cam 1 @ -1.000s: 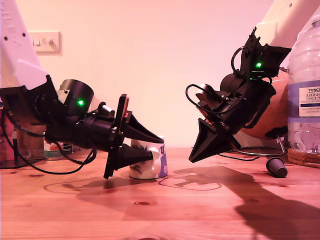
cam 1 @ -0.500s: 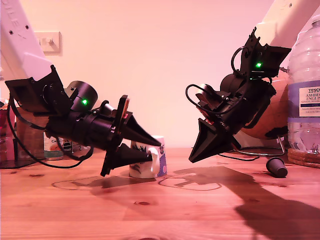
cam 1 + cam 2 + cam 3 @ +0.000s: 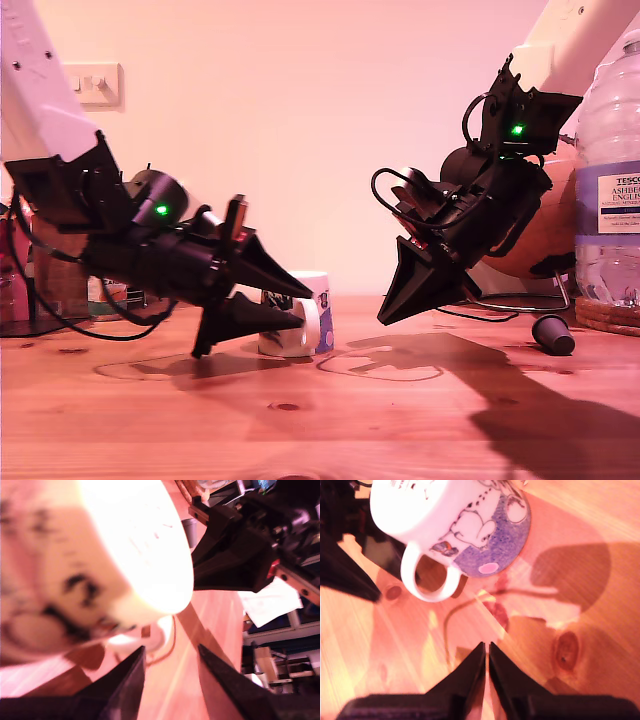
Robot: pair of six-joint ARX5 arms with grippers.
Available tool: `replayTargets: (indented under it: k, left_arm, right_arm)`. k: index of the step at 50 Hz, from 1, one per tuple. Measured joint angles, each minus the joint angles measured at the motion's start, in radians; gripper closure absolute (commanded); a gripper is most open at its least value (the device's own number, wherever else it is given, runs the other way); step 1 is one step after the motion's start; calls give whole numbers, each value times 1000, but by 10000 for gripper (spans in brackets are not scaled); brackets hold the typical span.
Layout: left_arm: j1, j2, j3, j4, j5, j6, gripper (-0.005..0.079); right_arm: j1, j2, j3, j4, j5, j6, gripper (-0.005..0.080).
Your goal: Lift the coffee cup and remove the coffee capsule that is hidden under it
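The near part of the wooden table [image 3: 300, 430] is bare planking with knots, open across the full width of the exterior view; shadow covers its near right.

My first gripper [image 3: 307, 306] comes in low from the exterior view's left. Its jaws stand apart, one finger above the other. In the first wrist view the gap between them [image 3: 171, 650] holds only table. The coffee cup [image 3: 100, 565] sits blurred and overexposed close beside the fingers; contact cannot be determined.

In the exterior view the coffee cup [image 3: 300, 340] stands on the table left of centre. The fingers of my first gripper hide its left part. Its handle and blue band face right.

My second gripper [image 3: 383, 320] hangs right of the cup and apart from it, tip angled down just above the table. Its jaws are closed together on nothing [image 3: 486, 647]. The second wrist view shows the cup [image 3: 465, 525] whole apart from its far side, which is cut off by the frame edge.

The coffee capsule [image 3: 553, 335] stands uncovered on the table at the exterior view's right, well apart from the cup and behind my second gripper.

Further right, a water bottle [image 3: 610, 200] is cut off by the frame edge. A rounded brown object [image 3: 550, 240] behind the second arm is largely hidden. On the far wall is a light switch [image 3: 90, 85].
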Motion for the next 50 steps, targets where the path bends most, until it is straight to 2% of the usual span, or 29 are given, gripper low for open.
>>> replayTargets:
  k: [10,15,21,27,34,39,40,50]
  left_arm:
    - [36,-26,0,-95,-2,56,503]
    - [48,-67,0,-142,-13,102,588]
    - [47,-141,0,-193,-17,159,761]
    - [42,-210,0,-238,-41,250,762]
    - [42,-267,0,-301,-209,313,762]
    - [41,-311,0,-346,-398,346,762]
    - [41,-319,0,-349,-430,387,762]
    - [42,-422,0,-341,-641,441,762]
  right_arm:
    - [0,0,0,10,-1,0,765]
    - [0,0,0,10,-1,0,765]
    - [0,0,0,16,-1,0,765]
    - [0,0,0,30,2,21,765]
    - [0,0,0,48,50,47,765]
    - [0,0,0,98,140,76,765]
    - [0,0,0,113,156,82,765]
    - [0,-32,0,259,352,151,765]
